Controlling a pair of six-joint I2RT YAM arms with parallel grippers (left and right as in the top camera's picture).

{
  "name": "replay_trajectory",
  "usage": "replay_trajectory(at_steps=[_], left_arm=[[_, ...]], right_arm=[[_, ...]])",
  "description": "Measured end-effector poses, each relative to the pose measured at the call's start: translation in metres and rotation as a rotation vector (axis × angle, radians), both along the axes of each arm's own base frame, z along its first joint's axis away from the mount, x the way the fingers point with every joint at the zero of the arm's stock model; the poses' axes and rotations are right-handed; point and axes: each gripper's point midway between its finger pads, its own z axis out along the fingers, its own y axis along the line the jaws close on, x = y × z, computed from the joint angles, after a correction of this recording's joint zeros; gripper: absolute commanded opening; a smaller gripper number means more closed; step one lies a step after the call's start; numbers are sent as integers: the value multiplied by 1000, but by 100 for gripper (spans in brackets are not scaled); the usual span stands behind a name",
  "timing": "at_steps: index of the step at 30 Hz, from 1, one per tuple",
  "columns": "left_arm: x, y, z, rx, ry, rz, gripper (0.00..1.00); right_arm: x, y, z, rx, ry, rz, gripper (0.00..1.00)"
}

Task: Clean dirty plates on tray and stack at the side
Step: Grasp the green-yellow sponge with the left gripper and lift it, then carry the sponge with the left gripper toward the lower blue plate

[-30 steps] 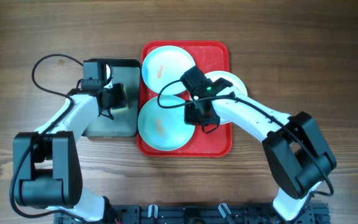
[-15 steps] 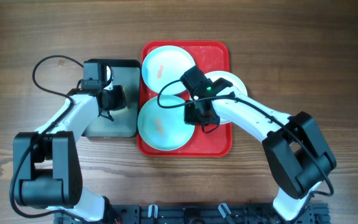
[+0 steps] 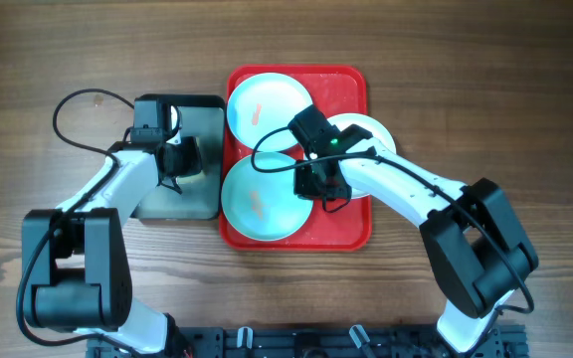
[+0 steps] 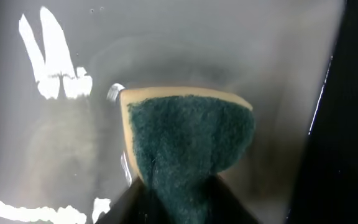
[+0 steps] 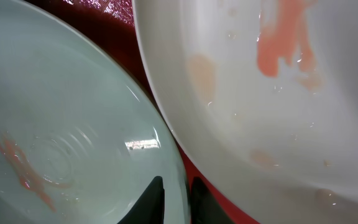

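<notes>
Your right hand was part open around the rim of the light blue plate at the front of the red tray. The white plate lay just beside that rim, partly over the tray's right edge, so a careless lift could knock it off. Your left hand, left of the tray, pinched the sponge.

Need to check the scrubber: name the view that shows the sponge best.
Left wrist: the sponge is in the lower middle of the frame, green face and yellow edge clear. Overhead hides it under the left gripper; right wrist shows only plates.
</notes>
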Motion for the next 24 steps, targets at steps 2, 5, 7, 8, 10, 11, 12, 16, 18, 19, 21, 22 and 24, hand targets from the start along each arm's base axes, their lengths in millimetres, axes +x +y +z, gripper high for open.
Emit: replay_trajectory(at_steps=[2, 5, 7, 8, 10, 11, 12, 16, 18, 19, 21, 22, 24], left_arm=[[0, 0, 0, -1, 1, 2, 4], [0, 0, -1, 0, 1, 0, 4], [0, 0, 0, 0, -2, 0, 4], [0, 0, 0, 0, -3, 0, 4], [1, 0, 0, 0, -4, 0, 4], [1, 0, 0, 0, -5, 0, 4], [1, 0, 2, 0, -10, 0, 4], [9, 0, 27, -1, -83, 1, 4], [14, 0, 47, -1, -145, 1, 4], [17, 1, 61, 3, -186, 3, 4], [19, 3, 82, 15, -244, 10, 4], [20, 5, 93, 23, -275, 16, 4], [21, 8, 109, 35, -318, 24, 4]], right_arm=[[0, 0, 0, 0, 0, 0, 15], [0, 0, 0, 0, 0, 0, 23], [0, 1, 0, 3, 0, 0, 27], [0, 1, 0, 5, 0, -3, 27], [0, 1, 0, 7, 2, -3, 27], [0, 1, 0, 8, 3, -3, 27], [-1, 1, 0, 8, 4, -3, 27], [-1, 2, 0, 10, 6, -5, 14], [-2, 1, -1, 8, 8, -3, 9], [-2, 1, -1, 7, 10, -5, 6], [-3, 0, -2, 5, 13, -6, 4], [-4, -1, -2, 3, 15, -7, 4], [-4, -1, -3, 3, 16, -7, 4]])
